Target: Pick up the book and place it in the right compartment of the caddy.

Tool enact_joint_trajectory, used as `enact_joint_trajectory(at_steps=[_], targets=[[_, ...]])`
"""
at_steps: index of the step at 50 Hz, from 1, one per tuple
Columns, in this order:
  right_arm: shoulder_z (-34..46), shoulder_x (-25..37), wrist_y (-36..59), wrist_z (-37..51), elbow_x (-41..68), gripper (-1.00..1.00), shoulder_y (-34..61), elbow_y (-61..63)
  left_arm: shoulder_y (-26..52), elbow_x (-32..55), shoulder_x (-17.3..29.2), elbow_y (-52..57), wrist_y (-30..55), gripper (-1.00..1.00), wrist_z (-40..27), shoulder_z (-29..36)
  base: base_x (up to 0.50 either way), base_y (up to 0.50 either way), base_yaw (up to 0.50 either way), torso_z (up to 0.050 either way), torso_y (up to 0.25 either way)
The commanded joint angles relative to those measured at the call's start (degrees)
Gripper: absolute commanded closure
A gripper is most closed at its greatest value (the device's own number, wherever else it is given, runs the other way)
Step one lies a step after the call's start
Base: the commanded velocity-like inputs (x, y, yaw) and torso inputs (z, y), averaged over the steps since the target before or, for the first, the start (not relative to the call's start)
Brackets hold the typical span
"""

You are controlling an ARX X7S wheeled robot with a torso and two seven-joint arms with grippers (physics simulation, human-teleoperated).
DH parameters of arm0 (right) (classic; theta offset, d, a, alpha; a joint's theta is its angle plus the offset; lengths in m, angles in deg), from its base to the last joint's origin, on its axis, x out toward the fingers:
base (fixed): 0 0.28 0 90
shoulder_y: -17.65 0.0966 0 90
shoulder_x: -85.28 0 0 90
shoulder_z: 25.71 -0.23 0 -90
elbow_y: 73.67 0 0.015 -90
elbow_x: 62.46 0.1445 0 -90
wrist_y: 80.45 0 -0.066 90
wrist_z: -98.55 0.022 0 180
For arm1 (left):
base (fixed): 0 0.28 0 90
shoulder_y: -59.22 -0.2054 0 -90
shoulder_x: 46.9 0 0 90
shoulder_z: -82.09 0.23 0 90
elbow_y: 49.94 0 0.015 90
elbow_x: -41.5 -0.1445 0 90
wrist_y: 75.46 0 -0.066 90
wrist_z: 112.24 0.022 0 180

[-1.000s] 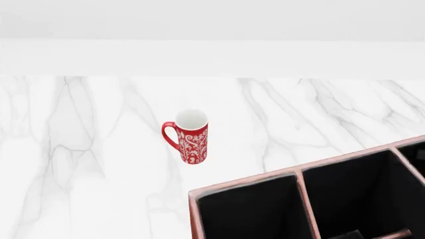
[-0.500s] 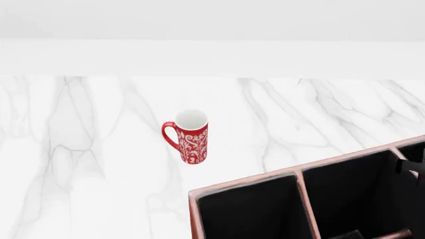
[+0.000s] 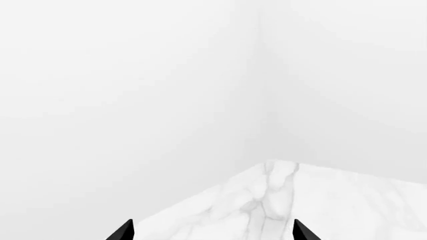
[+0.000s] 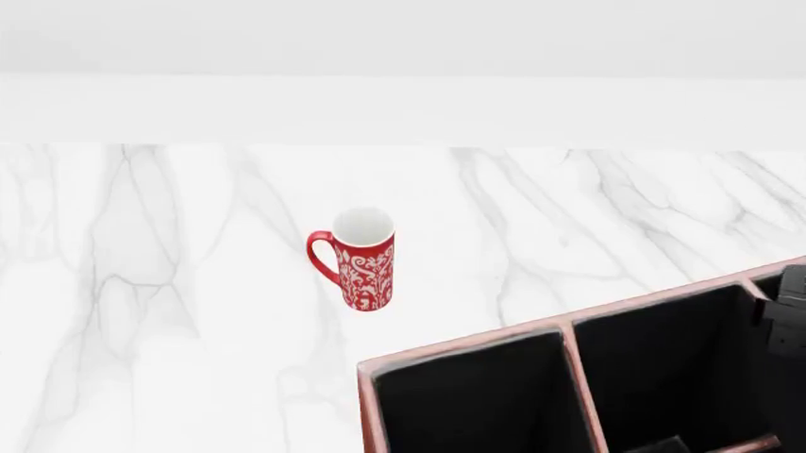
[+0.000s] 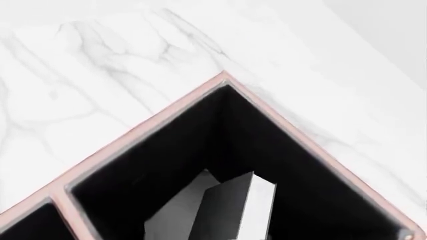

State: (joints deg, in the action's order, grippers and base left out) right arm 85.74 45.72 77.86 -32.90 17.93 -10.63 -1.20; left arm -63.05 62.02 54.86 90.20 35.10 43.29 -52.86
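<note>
The reddish-brown caddy (image 4: pixel 567 326) with black-lined compartments sits at the front right of the marble counter. In the right wrist view its end compartment (image 5: pixel 223 77) lies directly below. The book (image 5: pixel 257 205), with a dark cover and white page edge, sits tilted in that compartment, not held by my right gripper. In the head view only a black part of my right gripper (image 4: pixel 790 311) shows, at the right edge over the caddy's right end. My left gripper (image 3: pixel 212 235) is open and empty above the counter's far corner.
A red-and-white patterned mug (image 4: pixel 362 260) stands upright on the marble counter (image 4: pixel 189 283), left of and behind the caddy. A white wall runs along the counter's back edge (image 4: pixel 403 104). The left wrist view shows the counter corner (image 3: pixel 280 170) against white walls.
My right gripper has come into the head view at the right edge, over the caddy's right end, and shows more now than half a second ago. The mug and caddy have not moved.
</note>
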Motion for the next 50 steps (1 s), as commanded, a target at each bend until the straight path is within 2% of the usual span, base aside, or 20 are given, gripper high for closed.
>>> enact_joint_trajectory(at_steps=[1,16,22,28,32,35,40,42,44,45,50], targets=[[0.1,0.0,-0.1,-0.5,-0.6,-1.00,0.5,0.0,0.0,0.1,0.1,0.2,0.1,-1.00,-0.1,0.0,0.00,0.00,0.00,0.000,0.000],[-0.1,0.1,-1.2,-1.8,-0.6,-1.00,0.2,1.0,0.0,-0.1,0.4,0.3,0.4,-1.00,-0.3,0.5,0.00,0.00,0.00,0.000,0.000],[-1.0,1.2,-4.5,-4.0,-1.7,-1.00,-0.5,7.4,0.6,0.4,1.5,1.3,2.4,-1.00,-0.8,0.7,0.00,0.00,0.00,0.000,0.000],[-1.4,-0.2,-5.5,-3.2,-2.3,-1.00,2.7,8.9,5.7,4.8,7.9,4.8,11.6,-1.00,-2.5,2.4,0.00,0.00,0.00,0.000,0.000],[0.5,-2.7,-7.3,-4.9,-5.2,-1.00,4.3,9.9,15.7,10.0,14.4,4.0,19.4,-1.00,-3.8,8.0,0.00,0.00,0.00,0.000,0.000],[1.5,-4.3,-8.2,-5.7,-6.4,-1.00,4.5,9.4,21.3,11.1,17.2,2.3,22.6,-1.00,-4.5,12.9,0.00,0.00,0.00,0.000,0.000],[3.2,-7.9,-11.3,-10.0,-8.7,-1.00,5.0,8.2,34.5,12.0,21.3,-3.0,27.4,-1.00,-4.4,25.0,0.00,0.00,0.00,0.000,0.000],[4.4,-10.0,-12.8,-11.5,-10.3,-1.00,5.4,6.7,41.5,11.9,21.6,-6.6,28.3,-1.00,-3.2,31.4,0.00,0.00,0.00,0.000,0.000],[5.1,-11.0,-13.6,-12.6,-11.2,-1.00,5.5,6.3,45.2,12.1,21.4,-8.3,28.6,-1.00,-2.5,34.1,0.00,0.00,0.00,0.000,0.000],[5.5,-12.1,-14.5,-13.8,-11.6,-1.00,5.6,6.5,49.9,12.2,21.0,-10.3,29.3,-1.00,-1.6,37.3,0.00,0.00,0.00,0.000,0.000],[7.2,-15.4,-17.4,-15.8,-13.9,-1.00,5.6,6.2,61.9,12.4,18.3,-16.9,28.7,-1.00,2.1,44.9,0.00,0.00,0.00,0.000,0.000]])
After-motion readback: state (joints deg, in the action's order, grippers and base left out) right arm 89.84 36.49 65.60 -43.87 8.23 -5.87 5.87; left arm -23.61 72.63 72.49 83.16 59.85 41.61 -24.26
